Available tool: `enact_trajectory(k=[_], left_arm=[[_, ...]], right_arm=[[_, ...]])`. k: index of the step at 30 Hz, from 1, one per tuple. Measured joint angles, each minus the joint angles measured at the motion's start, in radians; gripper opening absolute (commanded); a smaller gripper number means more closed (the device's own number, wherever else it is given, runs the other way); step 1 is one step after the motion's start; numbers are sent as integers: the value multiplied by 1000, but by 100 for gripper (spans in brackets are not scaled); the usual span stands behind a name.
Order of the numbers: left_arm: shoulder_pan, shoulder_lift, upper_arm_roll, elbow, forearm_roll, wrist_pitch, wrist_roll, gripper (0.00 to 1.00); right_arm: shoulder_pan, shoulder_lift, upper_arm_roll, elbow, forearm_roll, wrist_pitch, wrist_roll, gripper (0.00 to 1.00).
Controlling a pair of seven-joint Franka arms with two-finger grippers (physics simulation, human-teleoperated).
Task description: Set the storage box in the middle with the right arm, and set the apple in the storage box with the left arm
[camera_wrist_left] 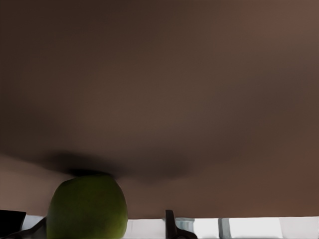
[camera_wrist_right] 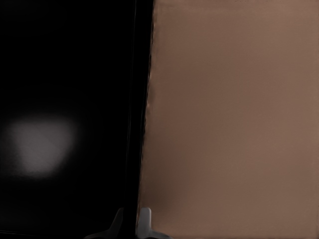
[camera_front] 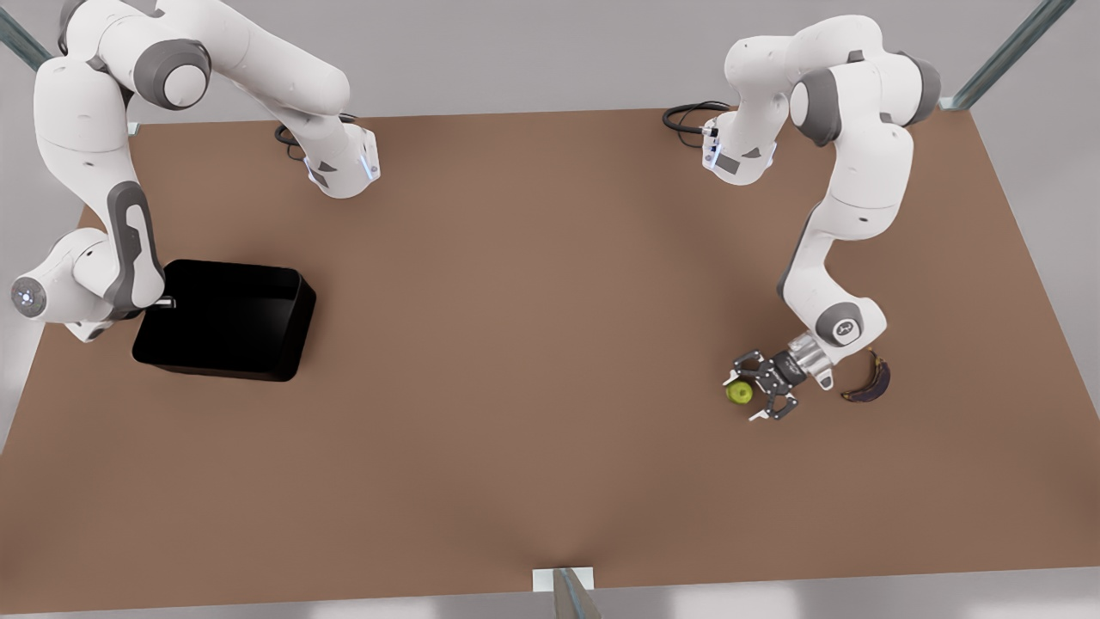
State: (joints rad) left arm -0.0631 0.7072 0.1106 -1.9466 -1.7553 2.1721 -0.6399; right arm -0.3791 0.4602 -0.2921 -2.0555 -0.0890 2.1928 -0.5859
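Observation:
The apple (camera_front: 739, 392), small and yellow-green, lies on the brown table at the front view's right. My left gripper (camera_front: 746, 394) is down at table level and open, with the apple between its spread fingers; one finger (camera_wrist_left: 172, 228) stands apart from the apple (camera_wrist_left: 87, 209). The storage box (camera_front: 225, 320), glossy black and open-topped, sits at the front view's left. My right gripper (camera_wrist_right: 131, 224) is at the box's wall nearest that arm, one fingertip on each side of the thin wall (camera_wrist_right: 134, 149), closed on it. In the front view the arm hides most of that gripper (camera_front: 169, 303).
A dark curved banana (camera_front: 868, 383) lies just behind the left wrist, toward the front view's right. Black cables (camera_front: 687, 116) sit by the far table edge. Bare brown table (camera_front: 533, 344) stretches between the box and the apple.

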Motion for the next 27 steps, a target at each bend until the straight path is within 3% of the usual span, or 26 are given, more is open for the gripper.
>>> enact_trajectory(k=[4, 5, 6, 11, 12, 13, 16, 18, 20, 21, 27], left_arm=[[-8, -4, -14, -5, -29, 13, 11, 99], [-7, -4, -14, -5, -33, 17, 12, 87], [-9, -6, -14, -6, -38, 17, 14, 86], [-9, -5, -14, -33, -48, 14, 56, 86], [-9, -6, -14, -35, -49, 14, 57, 78], [-9, -6, -14, -35, -50, 14, 57, 63], [-9, -2, -14, -35, -51, 14, 56, 62], [-9, -3, -14, -35, -53, 14, 53, 56], [-9, -6, -14, -35, -50, 14, 45, 29], [-9, -8, -14, -35, -43, 14, 44, 23], [-9, -72, -11, -36, -20, 10, -12, 21]], right_arm=[[7, -4, 9, 9, 3, -11, 0, 25], [9, -7, 22, 12, 5, -18, 0, 25], [7, -9, 33, 18, 8, -24, 0, 25], [38, -24, 98, 42, 12, -30, -2, 24], [39, -27, 132, 68, 14, -71, 0, 24], [53, -29, 153, 77, 14, -74, 0, 23], [81, -36, 204, 95, 16, -78, -1, 22], [159, -52, 206, 136, 73, -121, -1, 22], [264, -51, 205, 219, 94, -179, 1, 22], [316, -44, 205, 256, 94, -199, 4, 22], [635, 154, 205, 629, 134, -304, 12, 22]])
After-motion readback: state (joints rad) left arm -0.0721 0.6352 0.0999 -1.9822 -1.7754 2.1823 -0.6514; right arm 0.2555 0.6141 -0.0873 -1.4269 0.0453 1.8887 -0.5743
